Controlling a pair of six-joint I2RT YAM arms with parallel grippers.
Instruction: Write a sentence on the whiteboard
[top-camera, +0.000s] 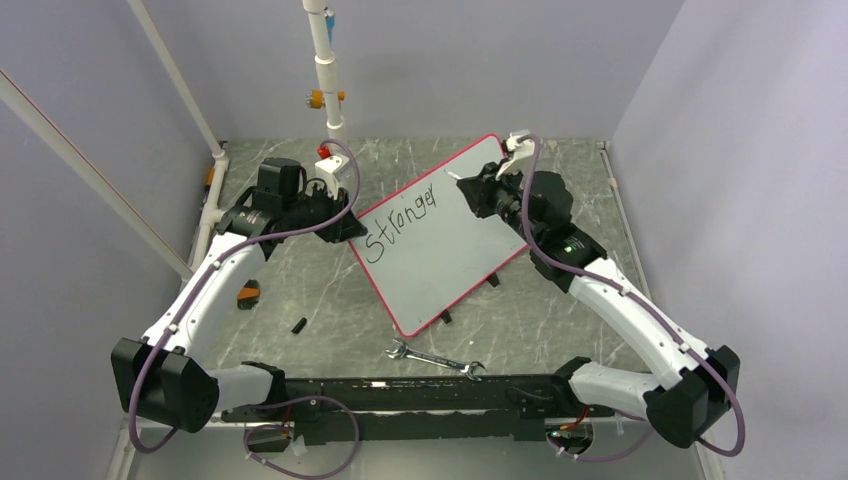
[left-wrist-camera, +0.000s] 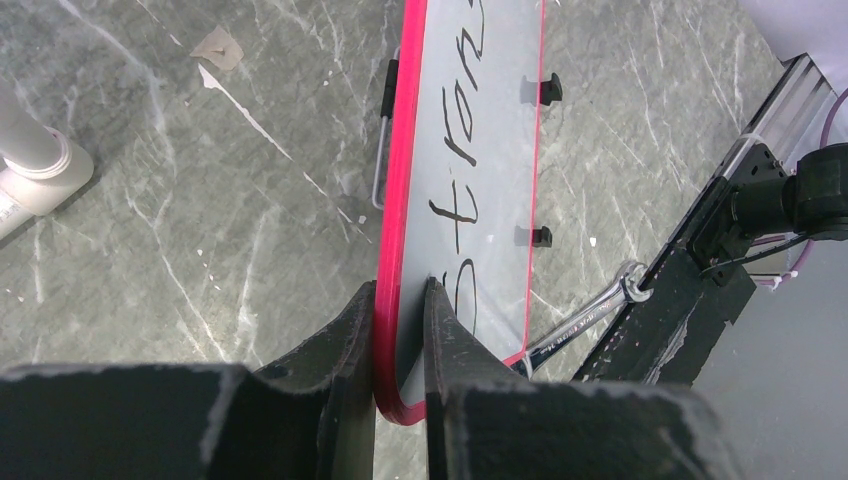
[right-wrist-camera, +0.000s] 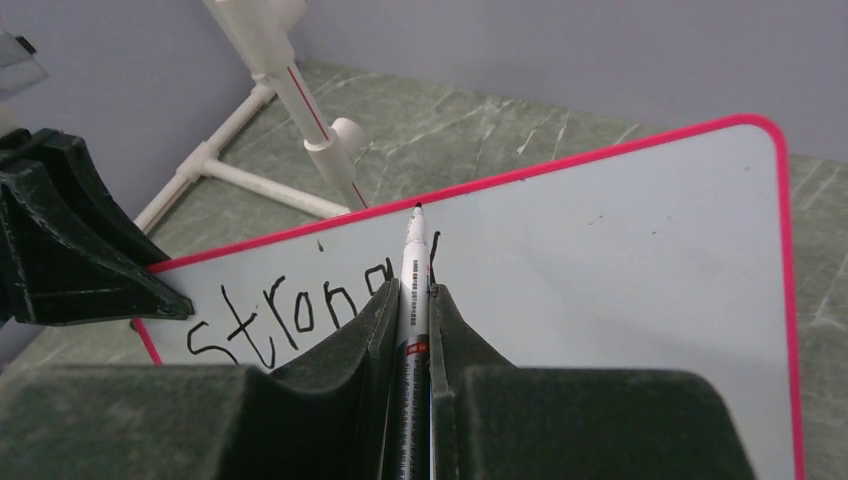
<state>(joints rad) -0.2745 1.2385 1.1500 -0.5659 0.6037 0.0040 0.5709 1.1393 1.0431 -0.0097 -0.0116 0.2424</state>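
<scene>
We see a flat whiteboard (top-camera: 440, 250) with a thin, glossy red-pink rim and rounded corners, set askew mid-table on the veined grey-green stone-look table (top-camera: 300, 290). Black handwritten lettering (top-camera: 402, 222) reads "Stronger". Our left gripper (left-wrist-camera: 400, 290) is clamped on the board's rim beside the "S". Our right gripper (right-wrist-camera: 415, 292) pinches a slim white marker (right-wrist-camera: 414, 245), its tip by the last letters. A shiny metal wrench (top-camera: 435, 358) lies near the board.

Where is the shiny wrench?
Top view: the wrench lies flat on the table, front and centre, between the whiteboard's nearest corner and the black base rail.
</scene>
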